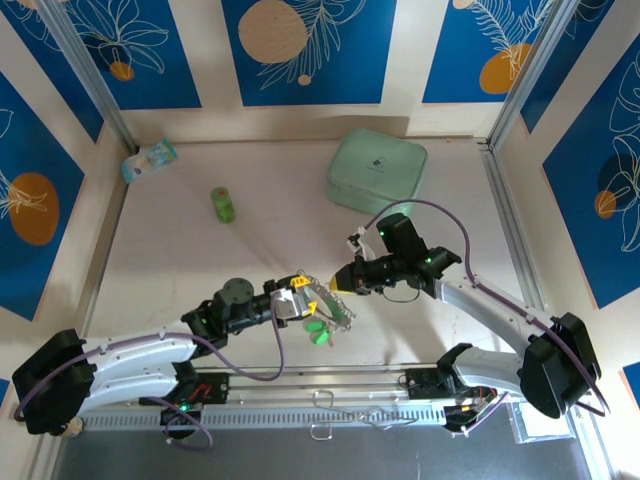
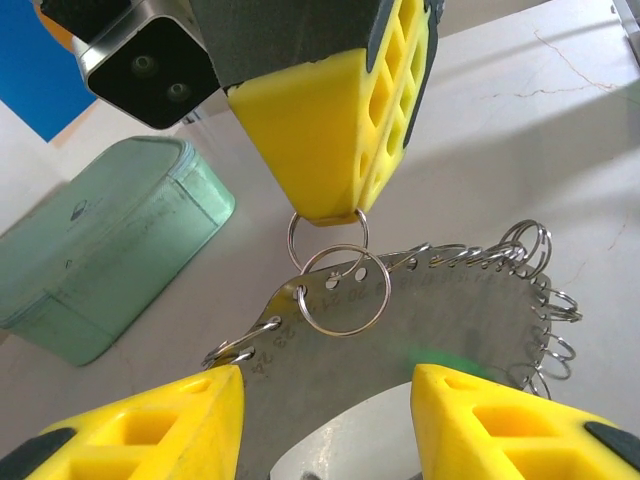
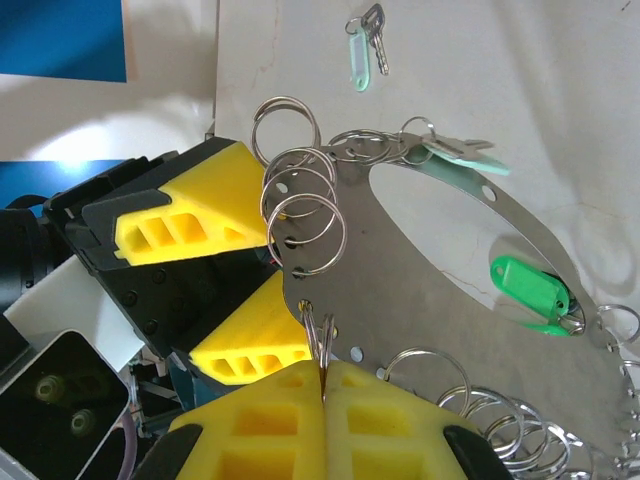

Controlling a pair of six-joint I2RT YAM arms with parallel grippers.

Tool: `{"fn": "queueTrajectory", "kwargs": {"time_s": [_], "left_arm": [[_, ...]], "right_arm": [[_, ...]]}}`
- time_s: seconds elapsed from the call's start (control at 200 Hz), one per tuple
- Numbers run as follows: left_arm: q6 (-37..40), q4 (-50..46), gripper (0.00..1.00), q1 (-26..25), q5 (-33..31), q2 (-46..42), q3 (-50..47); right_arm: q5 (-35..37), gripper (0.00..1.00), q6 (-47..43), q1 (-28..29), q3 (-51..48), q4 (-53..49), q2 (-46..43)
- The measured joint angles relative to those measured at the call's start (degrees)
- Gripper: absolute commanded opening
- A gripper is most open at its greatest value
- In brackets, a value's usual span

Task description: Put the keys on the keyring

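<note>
Large flat silver oval metal keyring (image 3: pixel 400 290), its rim lined with small split rings, sits between both grippers.

Right gripper (image 3: pixel 325 378): fingers pressed together, pinching one small silver split ring (image 3: pixel 322 335) on the keyring's rim.

Left gripper (image 2: pixel 328 380): yellow fingers apart, straddling the keyring's band.

Small silver metal keys (image 3: pixel 375 35) with a pale mint plastic tag lie on the white table (image 3: pixel 500 80) beyond the keyring. A bright green plastic key tag (image 3: pixel 530 292) shows in the keyring's opening.

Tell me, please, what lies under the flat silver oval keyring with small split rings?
Through its opening shows a bright green plastic key tag over the pale table; the keyring covers the tag's lower end.
</note>
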Motion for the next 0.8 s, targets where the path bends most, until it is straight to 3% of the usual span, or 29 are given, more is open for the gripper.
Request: {"fn": "queueTrajectory", "kwargs": {"time_s": [0.43, 0.505, 0.65, 0.8], "left_arm": [[4.2, 5.4, 0.42, -0.8, -2.5, 2.3, 0.1], [5.0, 6.1, 0.38, -0.9, -3.5, 2.6, 0.1], [6.5, 7.2, 0.22, -1.2, -4.5, 2.6, 0.1], [7.1, 7.1, 0.21, -1.2, -4.5, 2.6, 0.1]], "right_arm": [[1.7, 0.00, 3.7, 2.2, 1.2, 0.1, 1.2], [1.7, 0.00, 4.0, 2.3, 1.2, 0.1, 1.4], [1.8, 0.00, 4.0, 2.3, 1.2, 0.1, 1.5], [1.8, 0.00, 4.0, 2.4, 1.4, 0.0, 1.5]]}}
